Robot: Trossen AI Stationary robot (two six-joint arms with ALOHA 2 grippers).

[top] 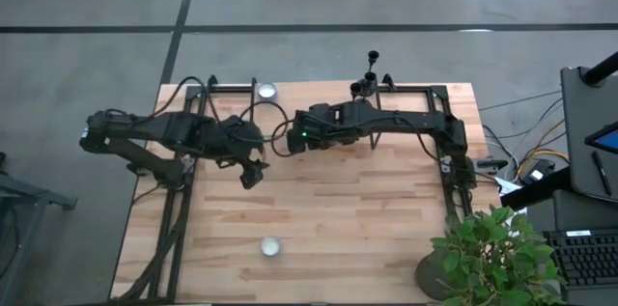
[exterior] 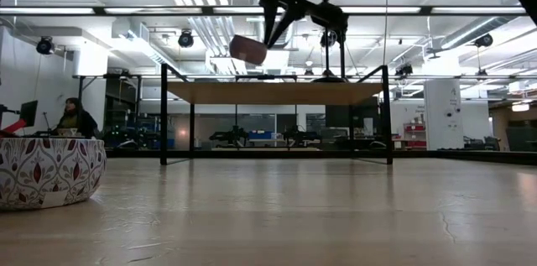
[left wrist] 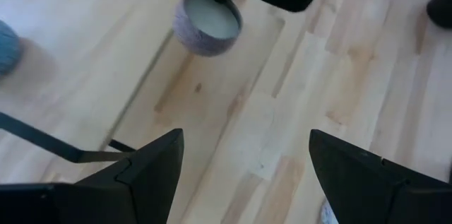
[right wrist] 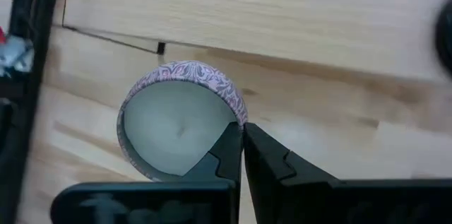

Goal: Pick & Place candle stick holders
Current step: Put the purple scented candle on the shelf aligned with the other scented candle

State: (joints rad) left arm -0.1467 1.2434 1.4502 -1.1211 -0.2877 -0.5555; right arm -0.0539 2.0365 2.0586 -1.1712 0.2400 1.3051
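right gripper (right wrist: 242, 150) fingers pinched on rim of patterned candle tin (right wrist: 180, 121), lifted off table (top: 367, 219), mid-table near rear | left gripper (left wrist: 244, 160) wide open, nothing held, just beside right gripper | candle stick holders (top: 367, 76) upright at rear edge | second candle tin (top: 270, 246) near front edge | third candle tin (top: 266, 91) rear edge

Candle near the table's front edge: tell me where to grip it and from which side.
Grip the candle by its rim from straight above, one finger inside the cup, one outside. It is a low, open-topped cup standing alone on the bare table. The right gripper holds a second candle that way; the open left gripper looks free.
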